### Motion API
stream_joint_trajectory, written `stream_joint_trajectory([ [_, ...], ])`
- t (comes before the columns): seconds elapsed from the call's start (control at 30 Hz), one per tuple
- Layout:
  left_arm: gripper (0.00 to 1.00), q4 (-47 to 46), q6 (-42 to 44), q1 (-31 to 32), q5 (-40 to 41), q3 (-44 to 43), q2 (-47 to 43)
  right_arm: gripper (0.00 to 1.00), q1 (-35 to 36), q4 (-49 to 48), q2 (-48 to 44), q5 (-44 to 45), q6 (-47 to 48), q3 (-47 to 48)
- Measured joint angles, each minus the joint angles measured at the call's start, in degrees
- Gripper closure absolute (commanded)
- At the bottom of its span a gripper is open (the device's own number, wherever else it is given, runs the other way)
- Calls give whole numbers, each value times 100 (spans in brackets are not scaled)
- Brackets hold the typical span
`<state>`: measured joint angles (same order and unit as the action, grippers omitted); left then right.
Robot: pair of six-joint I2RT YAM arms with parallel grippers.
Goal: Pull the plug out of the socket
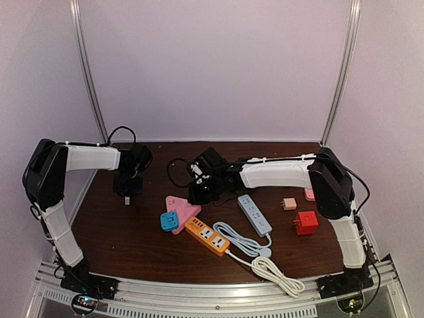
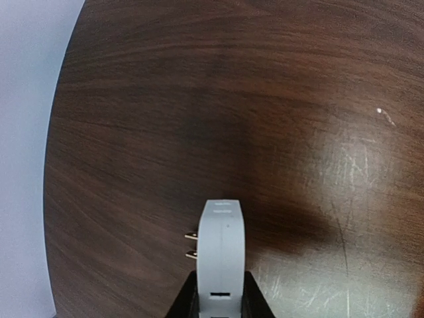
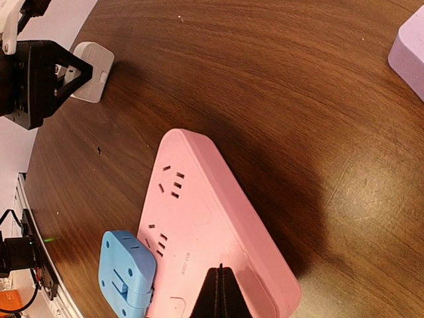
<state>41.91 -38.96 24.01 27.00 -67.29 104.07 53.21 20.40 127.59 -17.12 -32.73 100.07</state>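
Observation:
My left gripper (image 2: 222, 301) is shut on a white plug (image 2: 222, 248), whose two metal prongs (image 2: 191, 244) point left, free of any socket. It holds the plug just above bare table, at the left in the top view (image 1: 128, 197). The pink triangular socket (image 3: 199, 212) lies mid-table (image 1: 182, 205). A blue plug (image 3: 126, 275) sits against its near-left corner (image 1: 169, 221). My right gripper (image 3: 220, 270) is shut and empty, its tips over the pink socket's top near its edge; I cannot tell if they touch it. In the right wrist view, the left gripper (image 3: 74, 69) shows with the white plug (image 3: 91, 63).
An orange power strip (image 1: 207, 236) lies near the blue plug. A white-blue power strip (image 1: 254, 214) with a coiled white cable (image 1: 268, 265) lies to the right. A red cube adapter (image 1: 306, 222) and two small pink adapters (image 1: 289, 203) sit far right. A lilac object (image 3: 411, 46) shows in the right wrist view.

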Motion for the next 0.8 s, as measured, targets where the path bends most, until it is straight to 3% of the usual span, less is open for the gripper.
stream_joint_trajectory([
  [0.13,83,103,24,11,125,-94,103,100,0,4,0,-2,0,-35],
  [0.33,70,160,81,15,142,-179,208,100,0,0,0,-24,0,-35],
  [0.8,24,101,245,129,-278,-203,94,100,11,-2,2,-136,17,-35],
])
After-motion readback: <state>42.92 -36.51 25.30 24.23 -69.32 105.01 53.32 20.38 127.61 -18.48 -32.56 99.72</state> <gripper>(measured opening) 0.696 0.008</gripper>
